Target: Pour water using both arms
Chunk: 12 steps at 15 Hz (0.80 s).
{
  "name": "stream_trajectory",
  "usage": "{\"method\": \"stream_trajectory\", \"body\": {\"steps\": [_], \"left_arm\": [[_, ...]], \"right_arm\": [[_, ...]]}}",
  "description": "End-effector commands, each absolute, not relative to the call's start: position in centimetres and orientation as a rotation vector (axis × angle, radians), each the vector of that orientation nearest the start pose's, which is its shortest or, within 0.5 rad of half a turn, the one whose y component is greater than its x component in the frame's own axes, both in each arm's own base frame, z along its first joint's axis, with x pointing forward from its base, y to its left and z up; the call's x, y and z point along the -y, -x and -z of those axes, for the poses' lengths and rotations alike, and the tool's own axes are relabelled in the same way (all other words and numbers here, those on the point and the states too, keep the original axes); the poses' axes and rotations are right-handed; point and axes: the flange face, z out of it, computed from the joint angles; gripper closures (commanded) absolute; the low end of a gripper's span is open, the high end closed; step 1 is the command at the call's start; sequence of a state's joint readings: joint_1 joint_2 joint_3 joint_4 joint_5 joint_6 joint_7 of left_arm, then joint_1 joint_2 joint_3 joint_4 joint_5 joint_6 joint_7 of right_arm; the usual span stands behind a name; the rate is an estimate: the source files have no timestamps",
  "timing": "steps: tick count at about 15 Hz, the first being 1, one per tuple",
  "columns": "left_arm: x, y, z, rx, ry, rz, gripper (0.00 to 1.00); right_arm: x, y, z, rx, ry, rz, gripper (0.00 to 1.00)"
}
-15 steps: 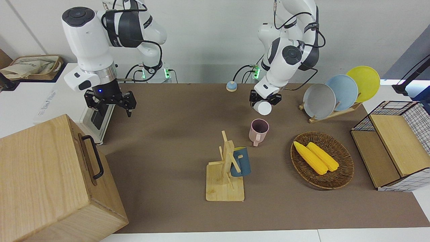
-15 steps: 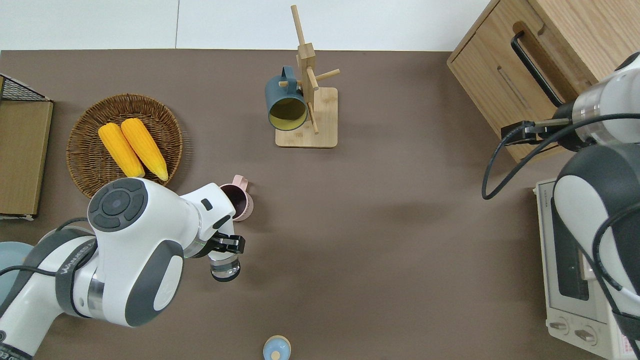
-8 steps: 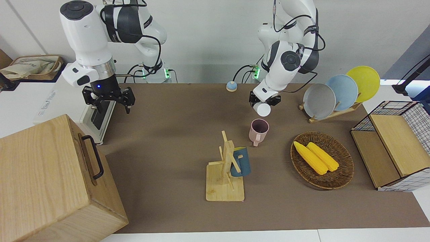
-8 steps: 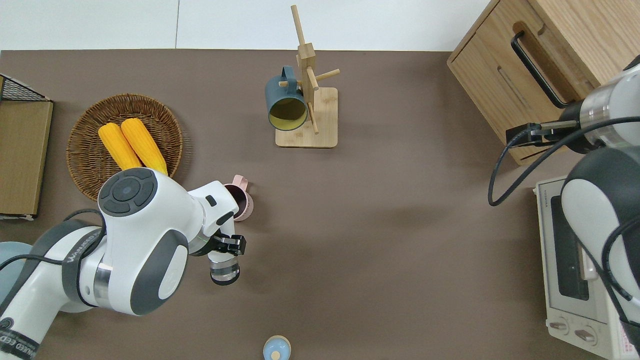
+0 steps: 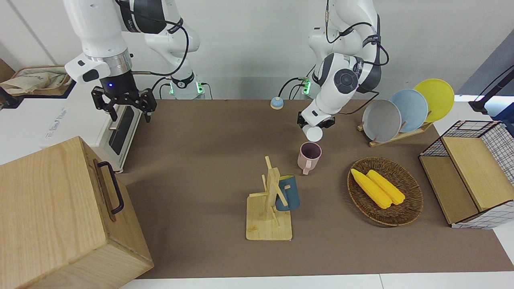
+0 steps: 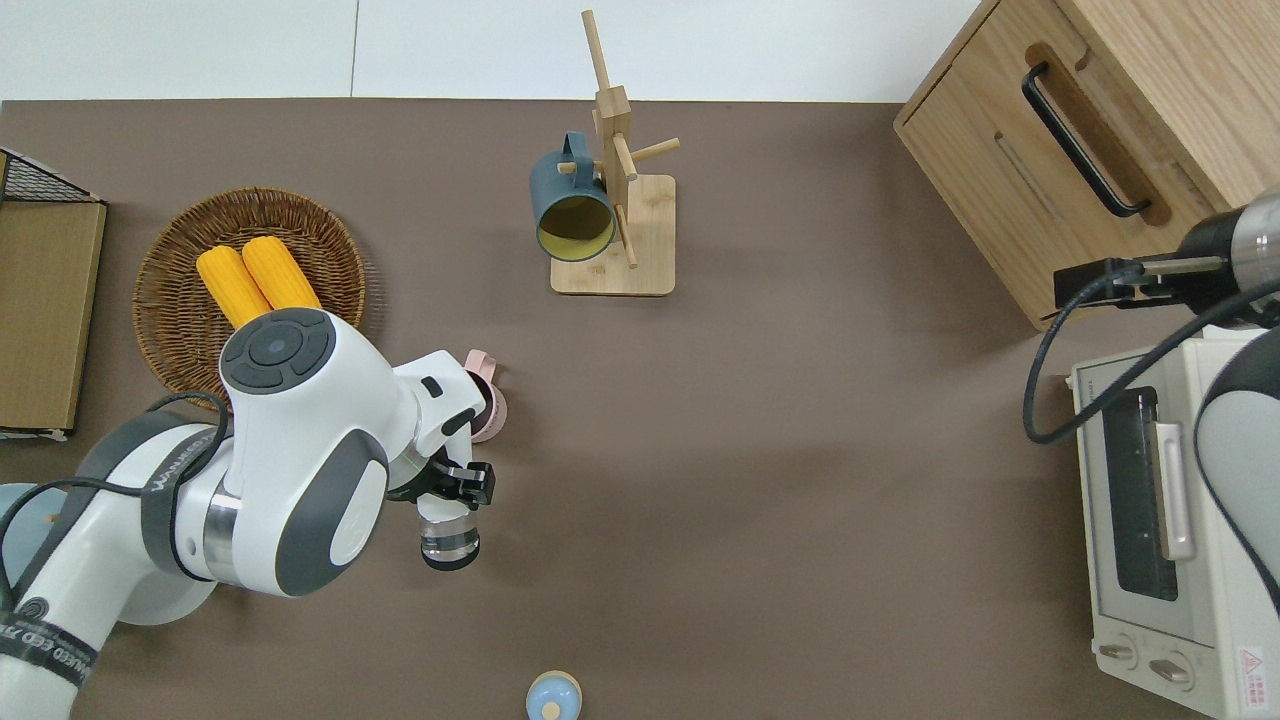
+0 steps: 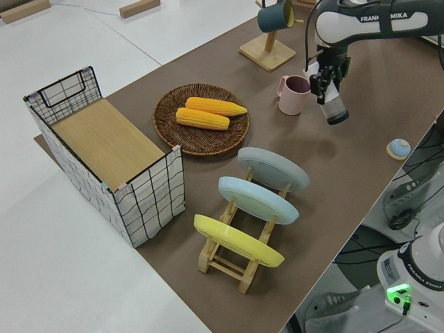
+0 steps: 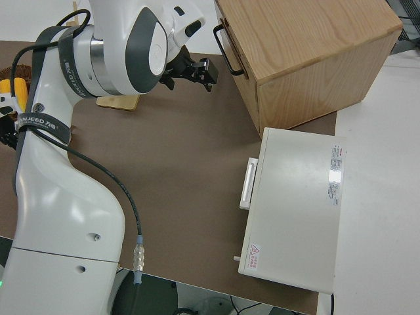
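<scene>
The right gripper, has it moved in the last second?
Yes. The right gripper, fingers spread and empty, has risen and drawn back toward the robots: in the front view it has pulled away from the wooden box toward the toaster oven.

Left claw (image 7: 329,82) gripping tilted white bottle (image 7: 334,108), beside pink mug (image 7: 293,95), corn basket (image 7: 201,118) near

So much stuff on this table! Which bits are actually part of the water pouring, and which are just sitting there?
Part of the job:
- left gripper, shut on a white bottle
- pink mug on the table
- right gripper, open, holding nothing

Just lying about:
- basket of corn
- blue mug on a wooden stand
- plates in a rack
- wooden box
- toaster oven
</scene>
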<state>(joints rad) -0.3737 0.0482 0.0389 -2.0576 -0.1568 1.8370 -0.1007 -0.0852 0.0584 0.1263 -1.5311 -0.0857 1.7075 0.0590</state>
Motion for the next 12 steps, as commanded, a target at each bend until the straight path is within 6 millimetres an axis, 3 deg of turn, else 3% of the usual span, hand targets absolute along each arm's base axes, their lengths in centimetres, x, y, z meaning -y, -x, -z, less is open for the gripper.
{"method": "stream_trajectory", "body": {"steps": [1,12], "left_arm": [[18.4,-50.2,-40.6,-0.258,3.188,-0.498,1.0],[18.3,-51.8,-39.7,-0.254,3.134,-0.659,1.0]], "right_arm": [[-0.1,-57.5,-63.8,0.001,3.175,0.198,0.017],[0.0,-55.4,-66.9,-0.007,3.176,0.169,0.017]]}}
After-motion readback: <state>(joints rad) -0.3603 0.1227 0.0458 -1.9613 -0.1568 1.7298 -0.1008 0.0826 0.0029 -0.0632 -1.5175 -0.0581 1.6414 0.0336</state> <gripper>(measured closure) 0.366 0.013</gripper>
